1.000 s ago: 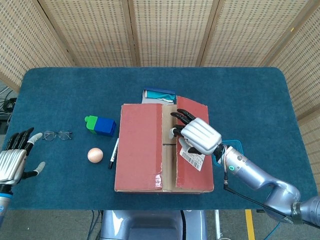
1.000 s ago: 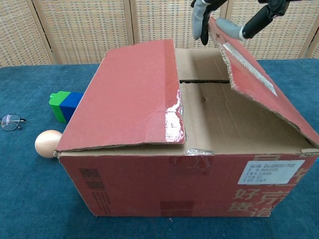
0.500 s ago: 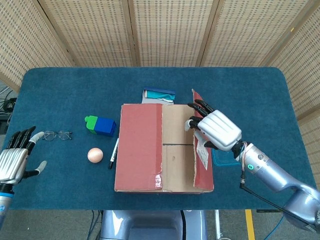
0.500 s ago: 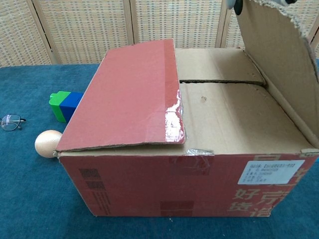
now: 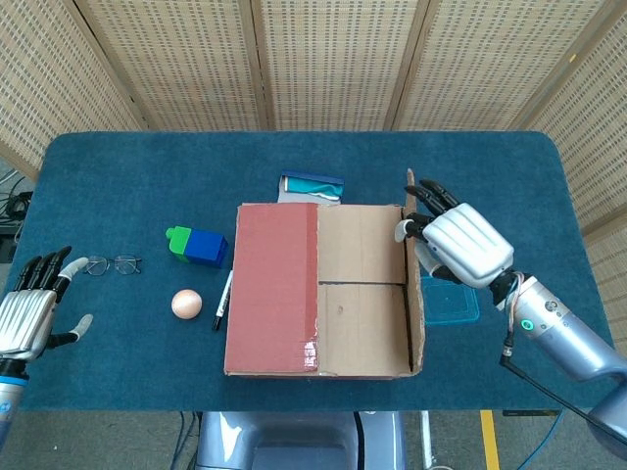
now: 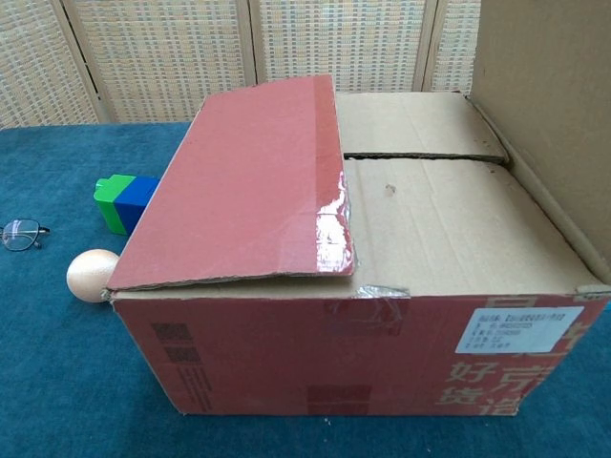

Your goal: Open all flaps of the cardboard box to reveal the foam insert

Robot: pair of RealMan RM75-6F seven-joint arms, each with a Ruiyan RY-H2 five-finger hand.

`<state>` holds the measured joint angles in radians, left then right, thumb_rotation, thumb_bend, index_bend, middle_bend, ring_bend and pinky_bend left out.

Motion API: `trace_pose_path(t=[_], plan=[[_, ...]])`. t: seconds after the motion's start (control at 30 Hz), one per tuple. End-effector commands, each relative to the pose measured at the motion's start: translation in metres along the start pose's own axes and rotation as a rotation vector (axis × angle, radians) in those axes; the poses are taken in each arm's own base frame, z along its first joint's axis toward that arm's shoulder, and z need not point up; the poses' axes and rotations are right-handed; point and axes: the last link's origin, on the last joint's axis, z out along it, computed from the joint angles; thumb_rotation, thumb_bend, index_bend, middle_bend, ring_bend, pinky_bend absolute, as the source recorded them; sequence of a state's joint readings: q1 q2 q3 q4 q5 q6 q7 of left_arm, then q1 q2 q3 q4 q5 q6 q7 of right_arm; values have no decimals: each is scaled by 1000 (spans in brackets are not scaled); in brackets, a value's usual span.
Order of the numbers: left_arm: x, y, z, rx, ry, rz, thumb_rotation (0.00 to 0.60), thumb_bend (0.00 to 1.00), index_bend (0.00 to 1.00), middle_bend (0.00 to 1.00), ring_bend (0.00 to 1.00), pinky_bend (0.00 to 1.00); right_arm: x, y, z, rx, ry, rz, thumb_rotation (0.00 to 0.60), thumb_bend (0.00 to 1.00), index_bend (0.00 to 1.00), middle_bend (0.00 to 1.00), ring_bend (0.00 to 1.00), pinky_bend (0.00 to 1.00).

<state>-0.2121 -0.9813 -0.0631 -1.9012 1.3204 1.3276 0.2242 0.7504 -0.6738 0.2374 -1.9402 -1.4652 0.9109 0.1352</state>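
Observation:
The cardboard box stands mid-table. Its red left flap lies shut over the top. The right flap stands upright on edge; in the chest view it rises as a brown wall. Two brown inner flaps lie flat and closed, hiding the inside. My right hand holds the right flap near its far end, thumb on the outer side, index finger over the inner face. My left hand hovers open off the table's near left corner. Neither hand shows in the chest view.
Left of the box lie glasses, a green-and-blue block, a beige ball and a pen. A blue-and-white item sits behind the box. A teal tray lies right of it, under my right arm.
My right hand has swung the right flap from a slant over the box to upright, moving rightward with it. The inner flaps now show more. The left hand has stayed put.

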Motion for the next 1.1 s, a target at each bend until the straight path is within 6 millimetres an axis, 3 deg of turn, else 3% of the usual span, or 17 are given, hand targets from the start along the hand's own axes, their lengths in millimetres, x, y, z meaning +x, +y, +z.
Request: trace_pose_path(t=[0.03, 0.73, 1.1], plan=[[0, 0, 0, 0, 0, 1, 556, 329, 128, 0, 0, 0, 1, 6, -4, -20, -3, -9, 600, 672, 389, 435, 78, 40], [4, 4, 0, -12, 16, 14, 556, 330, 128, 0, 0, 0, 6, 50, -32, -151, -3, -39, 600, 593, 389, 419, 78, 40], [15, 14, 6, -82, 48, 25, 557, 329, 128, 0, 0, 0, 11, 61, -42, -182, 40, -26, 600, 543, 389, 378, 78, 40]])
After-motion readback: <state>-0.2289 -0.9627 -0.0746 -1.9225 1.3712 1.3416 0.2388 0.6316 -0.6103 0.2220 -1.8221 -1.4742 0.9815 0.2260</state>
